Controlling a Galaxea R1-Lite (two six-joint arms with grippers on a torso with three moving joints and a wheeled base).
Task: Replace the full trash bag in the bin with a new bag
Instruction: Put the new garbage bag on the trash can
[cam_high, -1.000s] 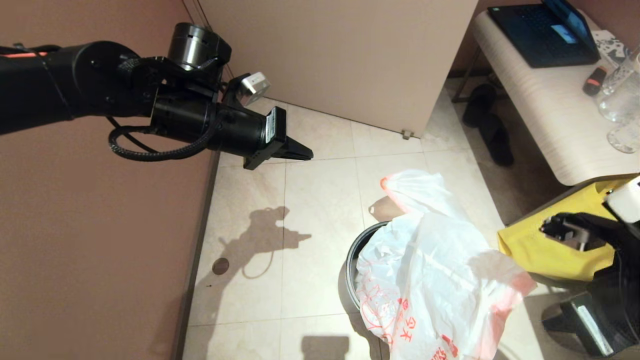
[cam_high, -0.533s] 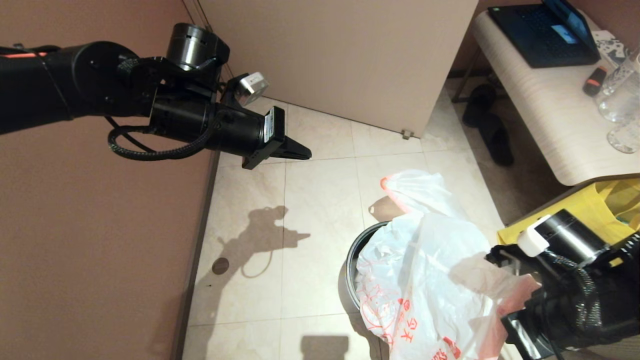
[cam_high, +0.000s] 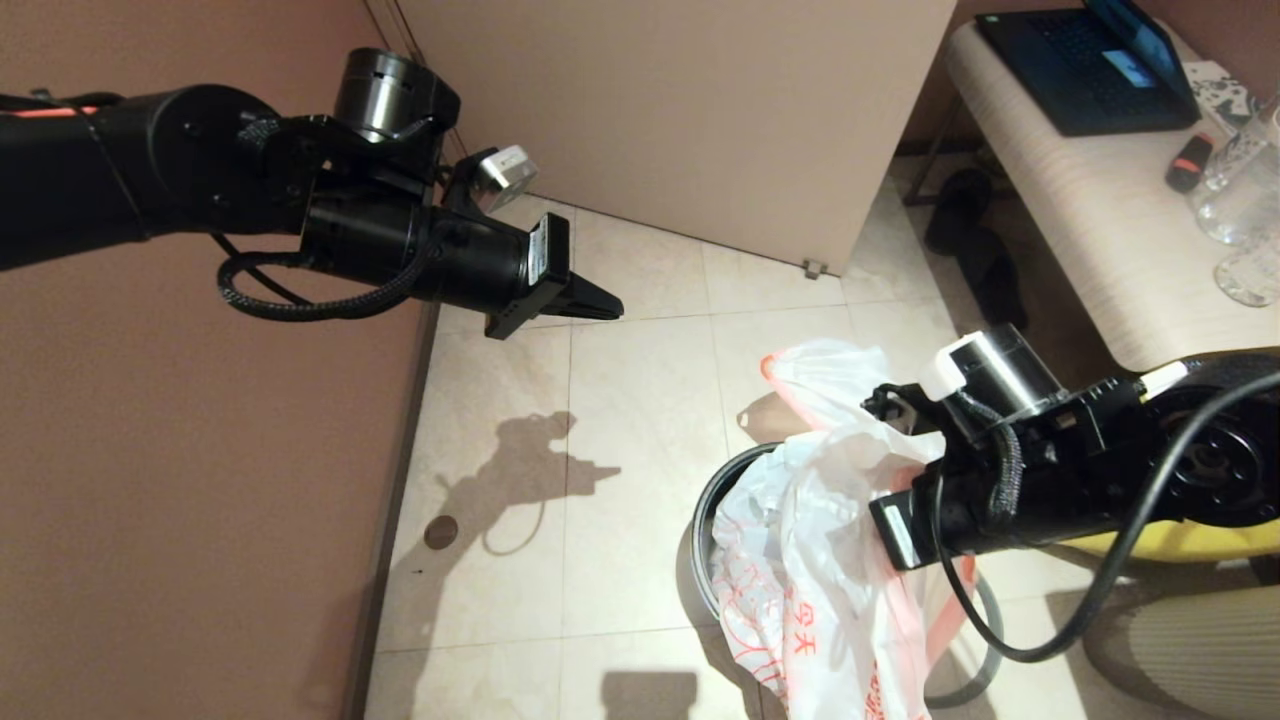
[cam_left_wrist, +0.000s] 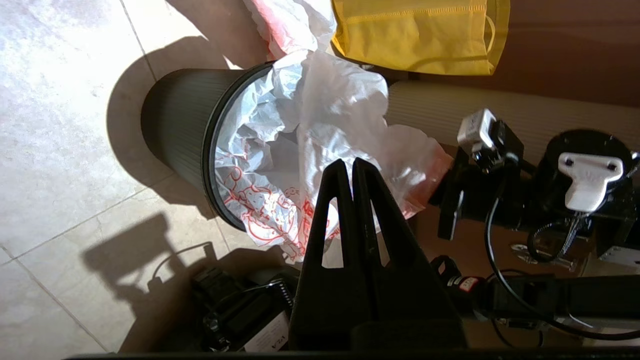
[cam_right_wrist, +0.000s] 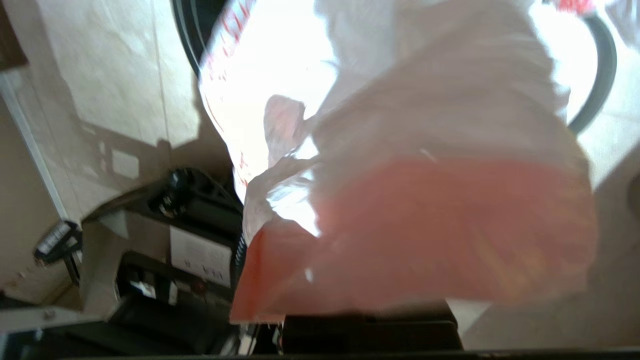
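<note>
Tiled floor (cam_high: 640, 420): pale beige squares, the bin standing on it near the lower middle.
Left arm: parked high and well away from the bin, reaching out level from the brown wall side.
Right arm: black, stretched across just beside the bin's rim, lying over the bag.
Bin (cam_left_wrist: 175, 120): round black ribbed bucket, upright.
Grey hoop (cam_high: 985, 640): loose, off the bin, lying on the floor beside it.
New bag (cam_high: 810, 570): thin white plastic with red cartoon lines, draped over the bin's mouth and down its side.
Left gripper (cam_high: 600, 300): fingers pressed together, holding nothing.
Right gripper: fingertips buried in the bag's pink band at the bin; jaws closed.
</note>
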